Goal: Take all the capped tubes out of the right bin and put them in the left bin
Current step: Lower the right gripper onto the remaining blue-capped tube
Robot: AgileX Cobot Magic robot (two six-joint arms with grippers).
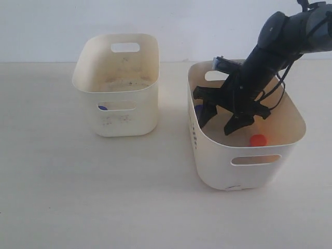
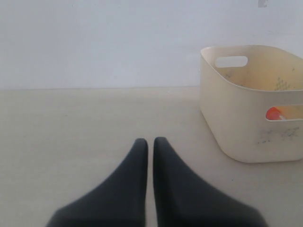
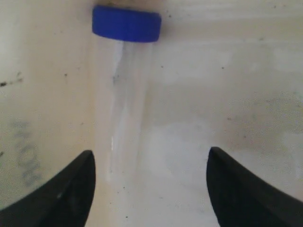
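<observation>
The right bin [image 1: 249, 171], large and cream, holds my right gripper [image 1: 218, 126], which reaches down inside it with jaws open and nothing between them. In the right wrist view a clear capped tube [image 3: 124, 99] with a blue cap lies on the bin floor, its lower end just inside one finger [image 3: 71, 189] of the right gripper [image 3: 151, 182]. An orange cap [image 1: 258, 139] shows by the near wall. The smaller, smudged left bin [image 1: 116, 116] shows a blue cap [image 1: 102, 108] through its slot. My left gripper [image 2: 150, 142] is shut and empty, well above the table beside the left bin [image 2: 236, 123], where an orange cap [image 2: 273, 113] shows through the slot.
The two bins stand side by side with a gap of bare table [image 1: 174, 129] between them. A white wall [image 1: 166, 26] runs behind them. Black lettering [image 3: 23, 151] shows on the right bin's wall close to one finger.
</observation>
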